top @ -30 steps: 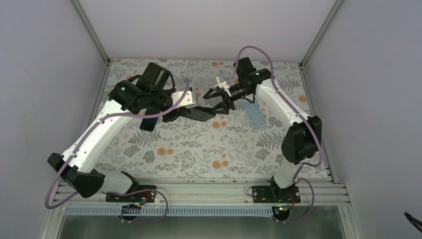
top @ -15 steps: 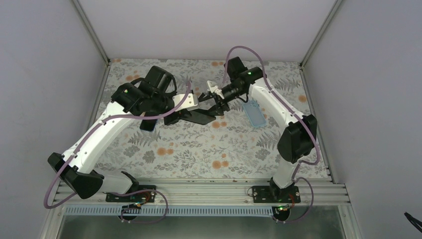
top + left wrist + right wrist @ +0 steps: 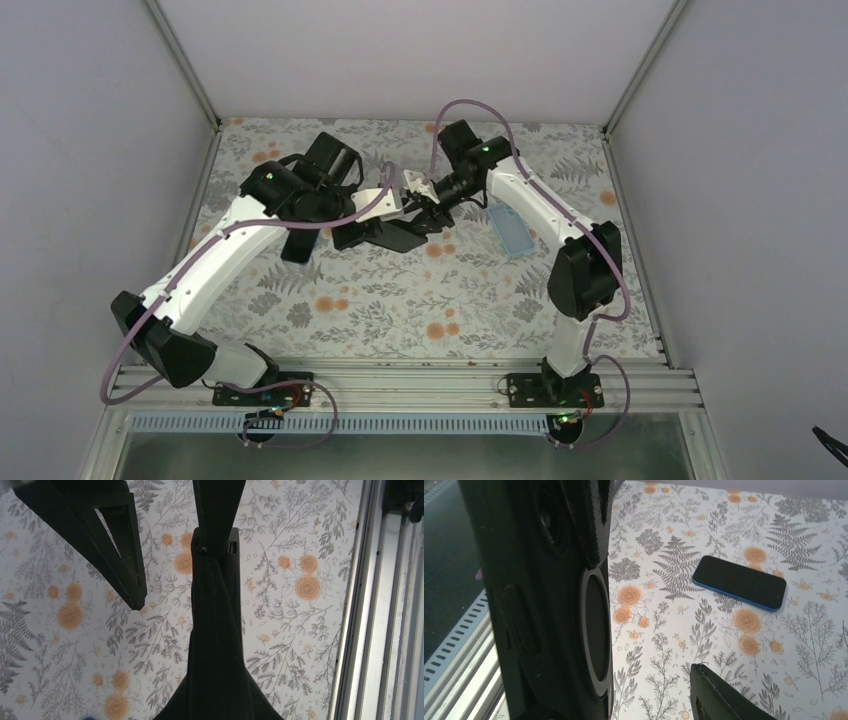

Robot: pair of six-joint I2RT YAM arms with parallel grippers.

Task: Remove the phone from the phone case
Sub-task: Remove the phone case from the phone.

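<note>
- Left gripper [image 3: 352,236] is clenched on the black phone case [image 3: 405,236].
- Right gripper [image 3: 424,200] is at the case's far edge, jaws apart, grasping nothing.
- The blue-edged phone [image 3: 739,582] lies flat on the floral table [image 3: 420,310], with bare surface all round.

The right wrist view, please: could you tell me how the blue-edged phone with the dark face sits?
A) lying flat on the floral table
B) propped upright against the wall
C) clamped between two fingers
A: the blue-edged phone lies flat, dark face up, on the floral table, with nothing gripping it.
</note>
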